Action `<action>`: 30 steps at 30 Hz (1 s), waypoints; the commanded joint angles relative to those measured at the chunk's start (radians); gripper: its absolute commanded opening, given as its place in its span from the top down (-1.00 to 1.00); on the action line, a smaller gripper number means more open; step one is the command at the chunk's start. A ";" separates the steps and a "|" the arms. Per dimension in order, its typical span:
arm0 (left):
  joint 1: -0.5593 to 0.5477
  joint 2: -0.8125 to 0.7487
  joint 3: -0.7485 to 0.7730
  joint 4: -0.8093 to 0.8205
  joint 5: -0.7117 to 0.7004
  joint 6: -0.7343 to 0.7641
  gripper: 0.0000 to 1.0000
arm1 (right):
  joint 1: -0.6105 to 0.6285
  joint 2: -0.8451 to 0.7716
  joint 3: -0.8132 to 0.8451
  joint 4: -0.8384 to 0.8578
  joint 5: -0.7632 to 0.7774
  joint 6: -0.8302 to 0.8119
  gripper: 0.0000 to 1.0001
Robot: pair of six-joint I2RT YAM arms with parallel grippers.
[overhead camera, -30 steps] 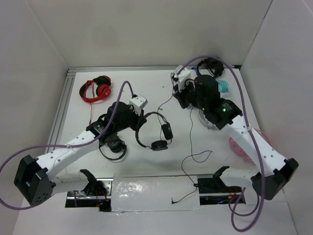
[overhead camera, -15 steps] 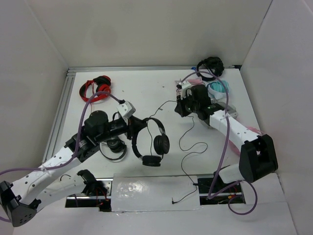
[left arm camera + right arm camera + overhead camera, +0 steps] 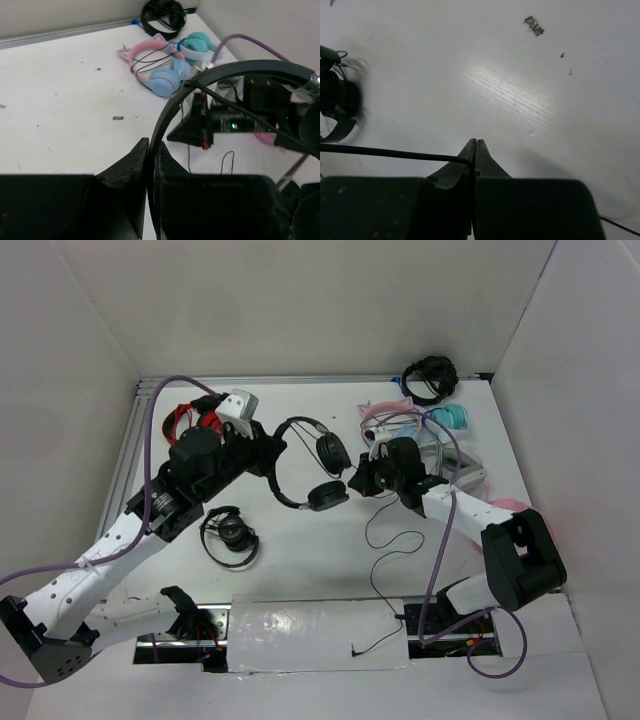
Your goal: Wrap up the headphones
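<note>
Mid-table, the left gripper (image 3: pixel 268 449) pinches the headband (image 3: pixel 172 107) of the headphones (image 3: pixel 326 496), earcups to its right, while just right of them the right gripper (image 3: pixel 358 483) is clamped on the cable (image 3: pixel 395 153), which trails toward the near edge.

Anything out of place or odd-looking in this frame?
Nothing damaged or spilled. The one untidy thing is the cable of the headphones: pinched in the right gripper, it trails in loose, unwound loops across the table, while the left gripper clamps the headband.
</note>
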 commanded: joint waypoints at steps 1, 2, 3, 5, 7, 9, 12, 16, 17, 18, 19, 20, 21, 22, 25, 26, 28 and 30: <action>0.015 0.031 0.114 0.031 -0.168 -0.101 1.00 | 0.052 -0.022 -0.056 0.080 0.004 0.025 1.00; 0.023 0.069 0.137 0.006 -0.200 -0.110 1.00 | 0.073 -0.066 -0.091 0.103 0.023 0.021 1.00; 0.029 0.095 0.154 -0.011 -0.235 -0.124 1.00 | 0.121 -0.091 -0.108 0.113 0.027 0.013 1.00; 0.064 0.168 0.216 -0.065 -0.309 -0.155 1.00 | 0.172 -0.176 -0.163 0.126 0.087 0.013 1.00; 0.102 0.216 0.272 -0.100 -0.330 -0.191 1.00 | 0.236 -0.242 -0.191 0.111 0.133 0.015 1.00; 0.170 0.275 0.298 -0.127 -0.311 -0.201 1.00 | 0.271 -0.331 -0.216 0.074 0.196 0.024 1.00; 0.225 0.337 0.310 -0.123 -0.340 -0.198 1.00 | 0.354 -0.434 -0.217 -0.004 0.328 0.025 1.00; 0.242 0.419 0.316 -0.174 -0.407 -0.238 1.00 | 0.497 -0.477 -0.124 -0.131 0.544 -0.023 1.00; 0.240 0.430 0.312 -0.174 -0.404 -0.233 1.00 | 0.524 -0.471 -0.102 -0.148 0.591 -0.039 1.00; 0.240 0.442 0.309 -0.188 -0.400 -0.235 1.00 | 0.549 -0.465 -0.079 -0.163 0.679 -0.062 1.00; 0.240 0.465 0.312 -0.197 -0.401 -0.236 1.00 | 0.599 -0.441 -0.037 -0.180 0.726 -0.109 1.00; 0.237 0.479 0.312 -0.211 -0.406 -0.235 1.00 | 0.623 -0.428 -0.016 -0.192 0.782 -0.132 1.00; 0.236 0.489 0.307 -0.228 -0.410 -0.224 1.00 | 0.636 -0.412 0.005 -0.199 0.875 -0.154 1.00; 0.228 0.500 0.300 -0.219 -0.406 -0.204 1.00 | 0.649 -0.381 0.042 -0.205 0.929 -0.174 1.00; 0.207 0.494 0.226 -0.116 -0.373 -0.088 1.00 | 0.647 -0.332 0.103 -0.188 1.053 -0.241 1.00; 0.198 0.494 0.209 -0.099 -0.375 -0.069 1.00 | 0.641 -0.323 0.119 -0.188 1.055 -0.279 1.00; 0.179 0.506 0.198 -0.113 -0.381 -0.054 1.00 | 0.635 -0.307 0.168 -0.193 1.005 -0.315 1.00; 0.159 0.515 0.197 -0.114 -0.364 -0.006 1.00 | 0.638 -0.290 0.189 -0.180 0.980 -0.381 1.00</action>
